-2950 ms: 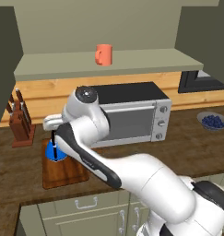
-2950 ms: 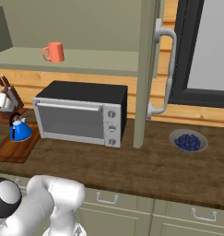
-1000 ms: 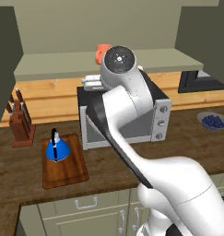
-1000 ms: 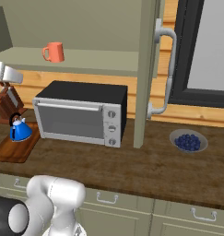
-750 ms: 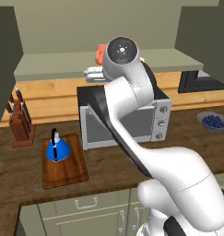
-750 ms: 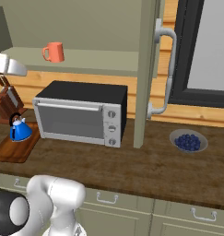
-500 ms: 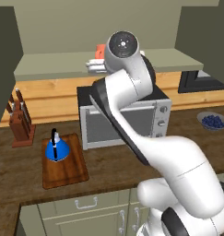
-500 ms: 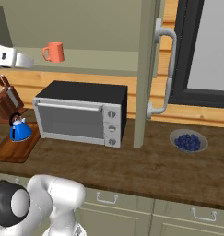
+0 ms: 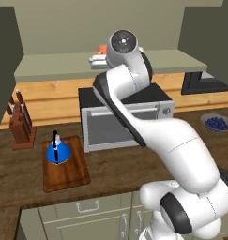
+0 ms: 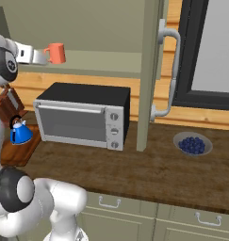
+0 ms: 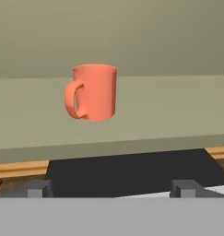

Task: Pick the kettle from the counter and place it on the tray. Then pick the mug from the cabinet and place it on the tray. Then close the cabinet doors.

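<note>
Kitchen counter (image 9: 21, 178): kettle (image 9: 57, 151) already on tray (image 9: 66, 168). Mug (image 11: 92, 92) standing on cabinet (image 10: 102, 28) shelf, claw (image 10: 35, 56) spread wide just beside it, not gripping. Left: mug to tray, doors (image 10: 151, 70) shut.

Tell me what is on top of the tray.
The blue kettle stands upright on the tray, toward its far end. The board under the kettle's base is covered, so nothing there can be checked.
</note>
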You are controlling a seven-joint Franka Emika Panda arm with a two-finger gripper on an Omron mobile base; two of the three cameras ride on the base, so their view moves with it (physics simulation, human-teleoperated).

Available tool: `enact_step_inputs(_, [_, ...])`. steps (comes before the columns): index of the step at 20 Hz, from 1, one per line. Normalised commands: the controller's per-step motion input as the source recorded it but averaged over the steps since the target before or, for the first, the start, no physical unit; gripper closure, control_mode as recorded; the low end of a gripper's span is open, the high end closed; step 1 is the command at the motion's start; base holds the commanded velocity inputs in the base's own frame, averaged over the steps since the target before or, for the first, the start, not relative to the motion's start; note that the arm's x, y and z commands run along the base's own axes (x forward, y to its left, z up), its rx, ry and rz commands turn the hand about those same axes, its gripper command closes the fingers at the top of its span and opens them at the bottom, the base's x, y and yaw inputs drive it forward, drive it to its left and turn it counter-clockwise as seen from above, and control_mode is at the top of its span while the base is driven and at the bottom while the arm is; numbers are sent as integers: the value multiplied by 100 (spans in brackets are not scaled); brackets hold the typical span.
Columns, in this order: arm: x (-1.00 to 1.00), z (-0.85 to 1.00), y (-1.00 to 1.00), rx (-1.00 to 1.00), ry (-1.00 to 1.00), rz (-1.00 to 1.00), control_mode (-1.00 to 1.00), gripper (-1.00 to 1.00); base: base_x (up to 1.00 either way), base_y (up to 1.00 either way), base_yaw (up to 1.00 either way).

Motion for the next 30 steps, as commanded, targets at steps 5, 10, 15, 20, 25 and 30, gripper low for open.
enact_step_inputs(5, [47,1,13,0,10,0,-100,-100,0,0,0])
enact_step_inputs(10, [29,-1,19,0,2,0,-100,-100,0,0,0])
enact_step_inputs(15, [25,-3,14,0,-12,0,-100,-100,0,0,0])
enact_step_inputs(20, [15,0,4,0,-10,-5,-100,-100,0,0,0])
enact_step_inputs(25, [24,-10,0,1,-5,-6,-100,-100,0,0,0])
enact_step_inputs(30, [28,0,1,7,0,-1,-100,-100,0,0,0])
